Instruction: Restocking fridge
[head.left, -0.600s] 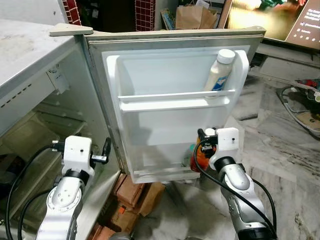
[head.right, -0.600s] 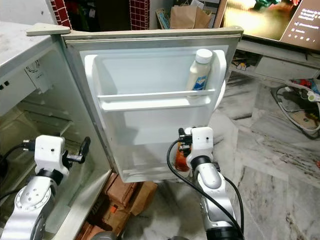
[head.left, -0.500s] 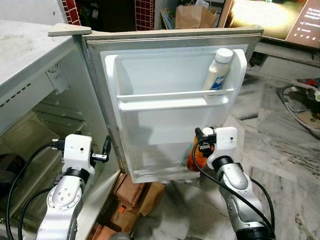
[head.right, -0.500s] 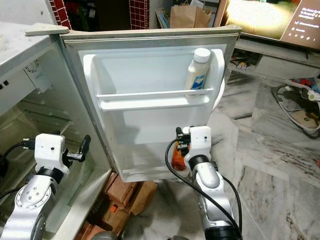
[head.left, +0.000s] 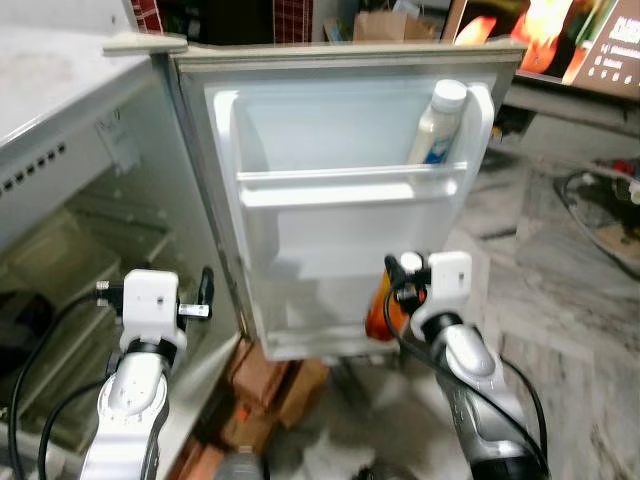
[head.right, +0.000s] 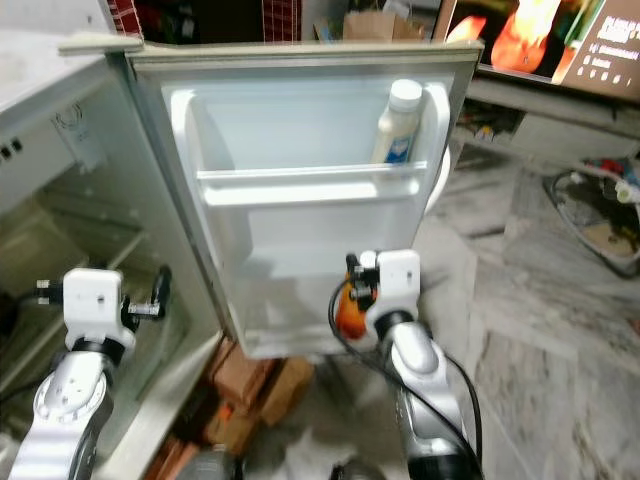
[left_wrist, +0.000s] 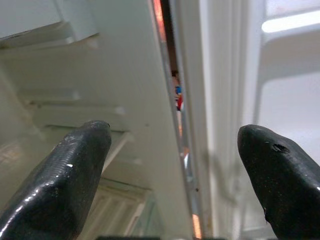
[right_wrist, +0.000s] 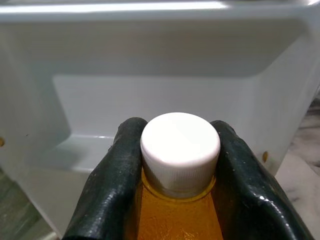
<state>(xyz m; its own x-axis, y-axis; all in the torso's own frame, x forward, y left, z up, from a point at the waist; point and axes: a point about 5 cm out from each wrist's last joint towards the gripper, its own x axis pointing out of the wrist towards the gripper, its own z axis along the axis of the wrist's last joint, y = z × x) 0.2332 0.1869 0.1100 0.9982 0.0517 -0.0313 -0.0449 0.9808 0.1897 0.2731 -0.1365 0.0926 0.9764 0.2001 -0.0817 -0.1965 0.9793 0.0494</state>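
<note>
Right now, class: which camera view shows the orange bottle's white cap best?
The right wrist view: the white cap sits large and sharp, clamped between the right gripper fingers, above the orange bottle. Both eye views show a blurred orange sliver beside the lower door shelf, the cap small.

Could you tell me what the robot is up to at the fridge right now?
It is restocking the fridge door. The right gripper is shut on an orange bottle with a white cap, holding it at the door's lower shelf, not yet set down. A white bottle already stands in the upper door shelf. The left gripper is open and idle beside the door's hinge edge.
</note>
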